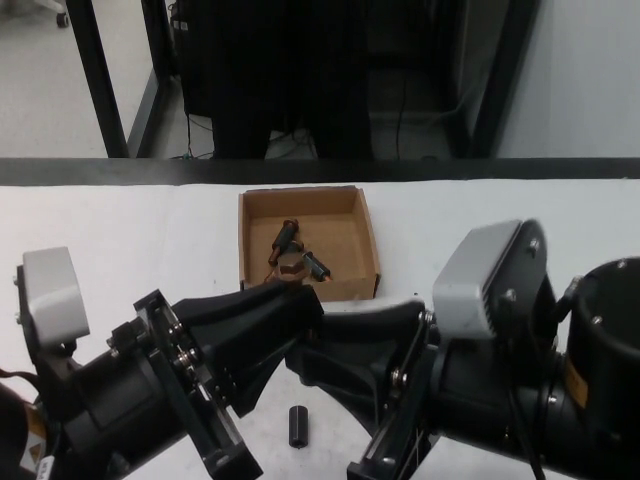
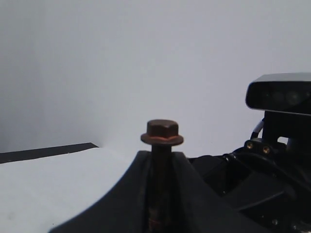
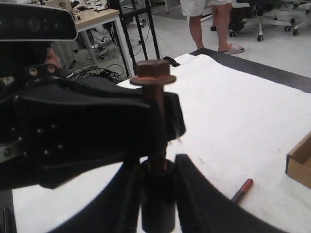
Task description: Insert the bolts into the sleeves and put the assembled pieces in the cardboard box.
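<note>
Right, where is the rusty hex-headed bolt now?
The rusty hex-headed bolt is clamped in the left claw, head sticking out; the right wrist view shows its tip at the mouth of the black cylindrical sleeve held in the right claw.

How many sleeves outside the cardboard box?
2. One sleeve upright in the right tool, under the bolt held by the left tool; other sleeve lying on the bench between the arms. Arms may hide more.

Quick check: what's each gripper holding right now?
Left gripper: shut on a bolt.
Right gripper: shut on a black sleeve, with the bolt's tip at its mouth.
</note>
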